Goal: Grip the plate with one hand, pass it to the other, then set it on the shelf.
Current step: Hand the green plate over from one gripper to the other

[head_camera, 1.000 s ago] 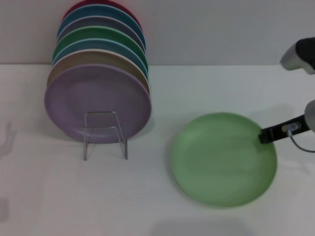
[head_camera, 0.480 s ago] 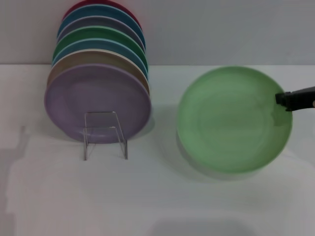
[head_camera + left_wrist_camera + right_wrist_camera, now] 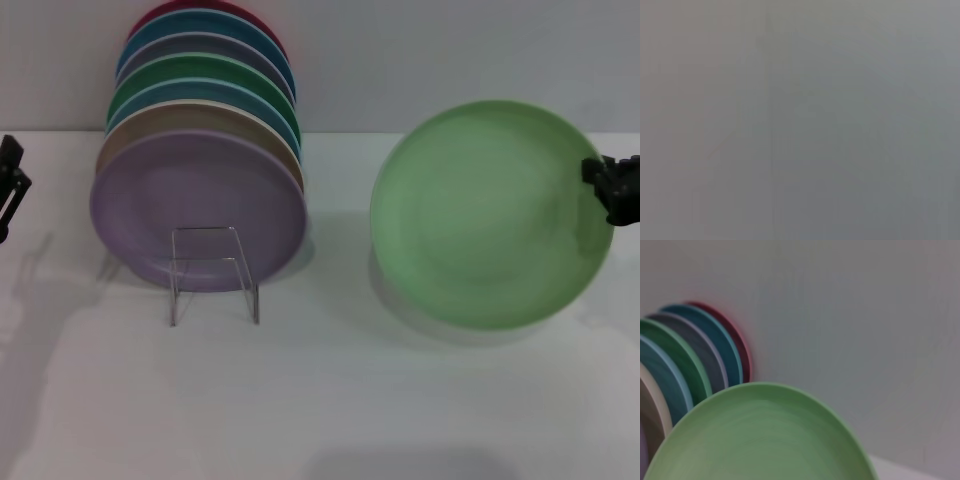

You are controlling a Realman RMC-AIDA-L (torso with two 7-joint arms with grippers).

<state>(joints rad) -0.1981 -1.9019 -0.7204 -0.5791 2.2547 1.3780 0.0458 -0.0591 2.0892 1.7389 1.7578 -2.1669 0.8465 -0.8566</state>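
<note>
The right gripper [image 3: 608, 190] pinches the plate [image 3: 490, 212] by its rim, lifted and tilted; the left gripper [image 3: 10, 190] (fingers unreadable) shows only in the head view.

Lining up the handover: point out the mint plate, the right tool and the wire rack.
mint plate [image 3: 485, 215]: head view, centre of its face.
right tool [image 3: 608, 188]: head view, black tip at the plate's rim.
wire rack [image 3: 213, 272]: head view, front rectangular loop.

We see a row of round coloured plastic plates [image 3: 200, 150] standing on edge, lavender one [image 3: 198, 208] foremost, on the white table [image 3: 320, 400] before a pale wall [image 3: 450, 50].
</note>
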